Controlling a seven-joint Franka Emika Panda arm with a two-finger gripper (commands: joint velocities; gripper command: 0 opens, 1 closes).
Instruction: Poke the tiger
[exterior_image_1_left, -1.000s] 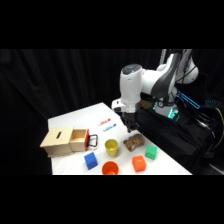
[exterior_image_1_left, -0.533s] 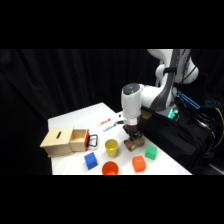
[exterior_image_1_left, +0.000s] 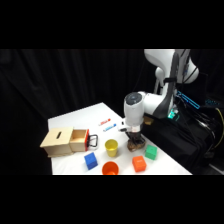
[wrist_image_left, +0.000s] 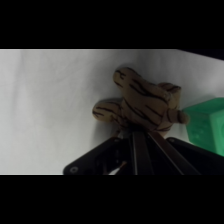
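Wrist view shows you the tiger (wrist_image_left: 142, 102) right in front of the hand (wrist_image_left: 134, 131), so close that the 2 fingers seem to press on its near side. They look shut into 1 dark point, holding nothing. The tiger lies flat on the white bench (wrist_image_left: 50, 100). Its long body runs across the hand's path, not along it, so a short push straight ahead should land on the fat middle of it.

The tiger is soft and lumpy, tan with dark stripes, with stubby legs sticking out. I think it will squash a bit and may slide on the smooth bench if you push hard.

Take the tiger as your mark. A green block (wrist_image_left: 210, 122) sits just beside it, hard and flat-sided. In the side view the hand (exterior_image_1_left: 134, 140) stands right over the tiger (exterior_image_1_left: 134, 146), with the green block (exterior_image_1_left: 150, 152) next to it, an orange block (exterior_image_1_left: 139, 163) near it toward the front edge, and a yellow cup (exterior_image_1_left: 111, 148) on its other side.
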